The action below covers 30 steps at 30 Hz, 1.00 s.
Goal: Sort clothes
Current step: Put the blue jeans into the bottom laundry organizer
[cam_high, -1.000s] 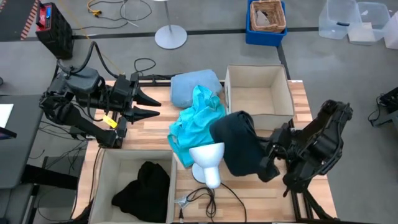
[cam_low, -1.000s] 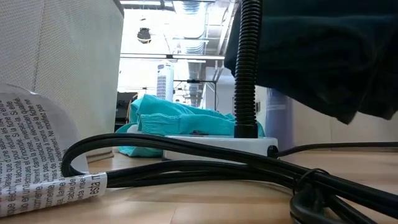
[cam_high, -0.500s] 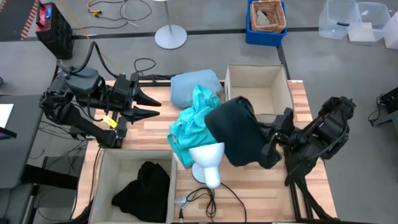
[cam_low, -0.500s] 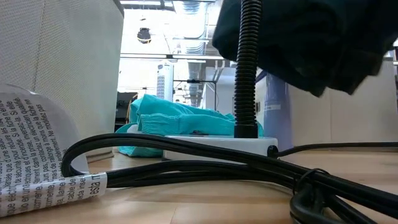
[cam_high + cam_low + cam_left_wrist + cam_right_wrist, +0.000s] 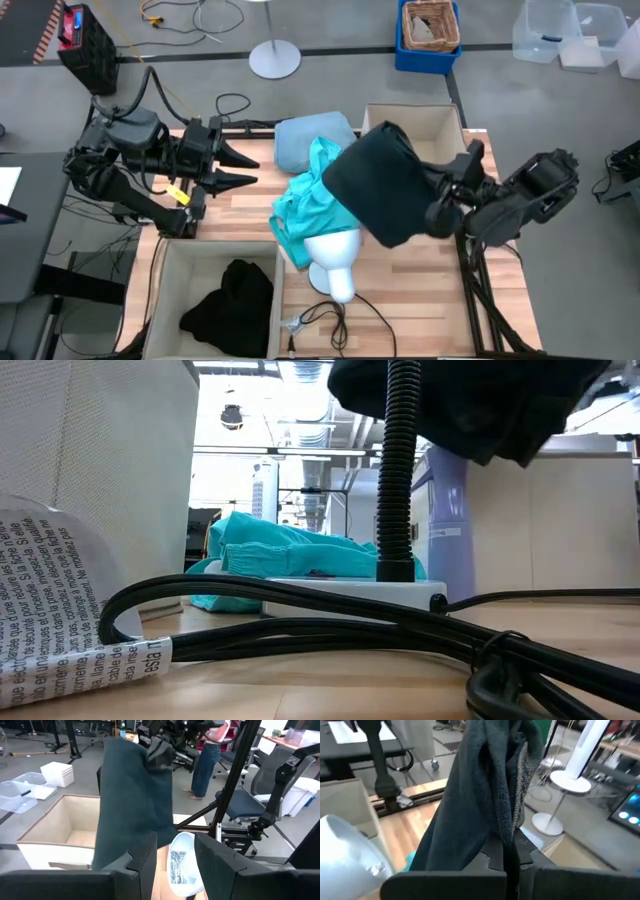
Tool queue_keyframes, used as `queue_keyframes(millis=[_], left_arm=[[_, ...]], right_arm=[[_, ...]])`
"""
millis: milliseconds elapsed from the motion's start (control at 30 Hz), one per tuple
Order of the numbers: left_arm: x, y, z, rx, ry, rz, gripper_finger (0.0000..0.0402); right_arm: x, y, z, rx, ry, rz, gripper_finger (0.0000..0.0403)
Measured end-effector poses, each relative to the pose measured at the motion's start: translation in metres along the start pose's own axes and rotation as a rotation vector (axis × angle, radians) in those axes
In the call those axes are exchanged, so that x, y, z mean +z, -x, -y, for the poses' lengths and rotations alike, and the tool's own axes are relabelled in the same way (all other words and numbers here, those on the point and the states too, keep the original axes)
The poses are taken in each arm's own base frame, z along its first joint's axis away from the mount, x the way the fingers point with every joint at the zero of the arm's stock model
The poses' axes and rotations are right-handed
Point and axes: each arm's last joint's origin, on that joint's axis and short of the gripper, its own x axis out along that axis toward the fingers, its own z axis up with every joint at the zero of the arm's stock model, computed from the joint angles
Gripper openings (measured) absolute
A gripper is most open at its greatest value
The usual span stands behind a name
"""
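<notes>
Black garment (image 5: pixel 228 297) in bin (image 5: pixel 165 290), lower left of high view. Right gripper (image 5: pixel 437 212) right of centre, fingers clamped on dark jeans (image 5: pixel 380 183) hanging above table. Teal shirt (image 5: pixel 312 195) centre. Left gripper (image 5: pixel 243 170) left, partly open, holding nothing. Pale blue garment (image 5: pixel 300 139) top centre.

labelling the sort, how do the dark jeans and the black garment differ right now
The jeans hang in the air, clamped in the shut right end effector; the black garment lies crumpled inside the near-left bin. The jeans read dark blue-green, the other plain black. Both are soft, dark clothes.
</notes>
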Motion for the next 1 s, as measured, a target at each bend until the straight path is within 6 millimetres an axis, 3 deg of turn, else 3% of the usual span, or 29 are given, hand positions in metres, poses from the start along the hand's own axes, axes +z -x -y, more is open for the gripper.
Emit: queue_keyframes(millis=[633,1000], left_arm=[[0.001,0.0,-0.002,0.068,0.01,0.014,0.0125],[0.014,0.025,-0.006,0.088,0.041,0.169,0.0125]], right_arm=[[0.064,-0.017,0.002,-0.104,0.07,0.239,0.0],[0.092,-0.033,-0.014,-0.15,0.065,0.363,0.0]])
